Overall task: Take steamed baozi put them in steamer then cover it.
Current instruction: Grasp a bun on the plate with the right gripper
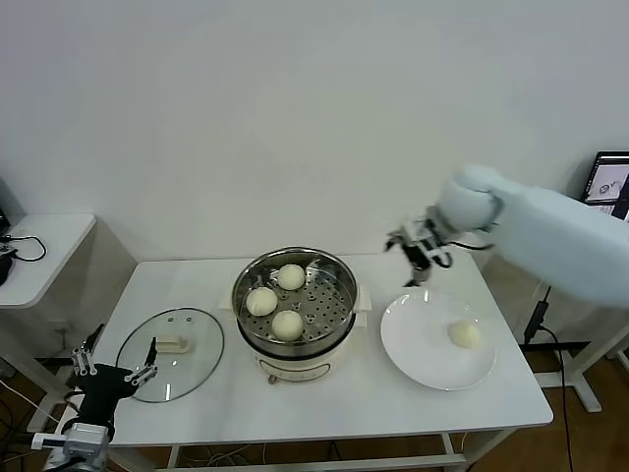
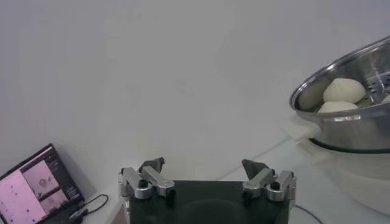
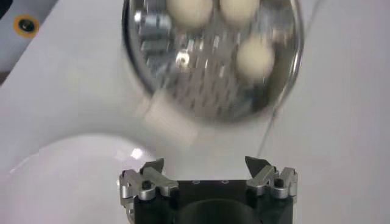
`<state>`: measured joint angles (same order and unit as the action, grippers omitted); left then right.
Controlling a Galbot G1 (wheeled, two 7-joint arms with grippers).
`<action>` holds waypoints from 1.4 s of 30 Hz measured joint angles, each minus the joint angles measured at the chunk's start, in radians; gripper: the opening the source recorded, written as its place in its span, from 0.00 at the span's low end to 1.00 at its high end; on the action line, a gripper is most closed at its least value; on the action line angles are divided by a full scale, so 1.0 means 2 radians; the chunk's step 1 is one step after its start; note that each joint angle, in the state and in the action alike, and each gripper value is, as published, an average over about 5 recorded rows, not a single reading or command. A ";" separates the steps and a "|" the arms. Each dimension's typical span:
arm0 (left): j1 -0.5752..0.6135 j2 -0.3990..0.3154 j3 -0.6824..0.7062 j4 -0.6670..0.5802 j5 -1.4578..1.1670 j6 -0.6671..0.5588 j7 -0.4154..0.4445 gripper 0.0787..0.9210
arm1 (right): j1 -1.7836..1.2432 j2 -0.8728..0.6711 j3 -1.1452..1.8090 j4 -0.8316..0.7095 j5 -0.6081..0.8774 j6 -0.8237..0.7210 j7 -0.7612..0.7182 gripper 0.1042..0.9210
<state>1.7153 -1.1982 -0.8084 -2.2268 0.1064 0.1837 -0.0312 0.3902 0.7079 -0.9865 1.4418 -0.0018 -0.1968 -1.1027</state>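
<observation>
Three baozi (image 1: 276, 300) already sit in the steamer (image 1: 295, 300) at centre frame, and the last baozi (image 1: 464, 334) waits on the plate (image 1: 403, 339) at lower right. My right gripper (image 1: 421, 248) hangs wide open and empty high above the plate's far edge, so I'd drop straight over that bun and squeeze gently so it doesn't dent. My left gripper (image 1: 110, 372) sits open at lower left beside the cover (image 1: 169, 352).

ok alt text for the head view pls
Three baozi sit in the open steamer mid-table; a fourth baozi lies on the white plate beside it. The right hand hovers open behind the plate, the glass cover lies flat near the idle open left hand.
</observation>
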 measured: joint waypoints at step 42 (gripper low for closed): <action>0.022 -0.004 -0.007 -0.010 0.014 0.005 0.002 0.88 | -0.297 0.012 0.241 -0.171 -0.180 0.029 0.018 0.87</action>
<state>1.7598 -1.2071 -0.8216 -2.2469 0.1339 0.1936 -0.0276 -0.2038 0.7311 -0.5040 1.0993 -0.3611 -0.1391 -1.0668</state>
